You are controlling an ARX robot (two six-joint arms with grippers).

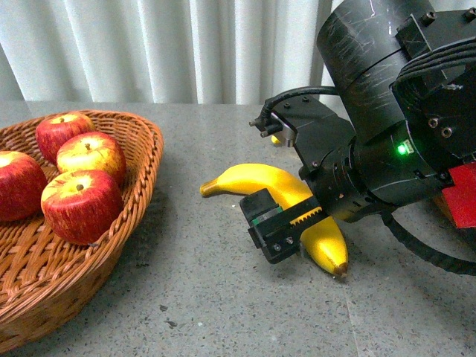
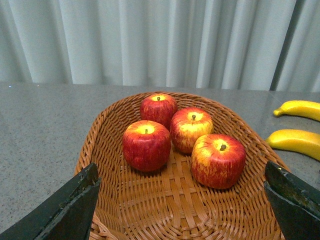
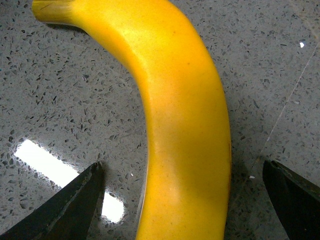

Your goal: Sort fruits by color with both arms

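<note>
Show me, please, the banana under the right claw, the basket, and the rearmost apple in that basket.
banana [image 1: 249, 180], front view, on the yellow middle of its curve.
basket [image 1: 152, 145], front view, on its right rim.
rearmost apple [image 1: 63, 135], front view, on its red side.

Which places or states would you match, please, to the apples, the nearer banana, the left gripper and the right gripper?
1 apples
2 nearer banana
3 left gripper
4 right gripper

A open, either side of the banana
B lying on the table
C in the wicker basket
D open, facing the basket

Pairs: 1-C, 2-B, 3-D, 4-A.
</note>
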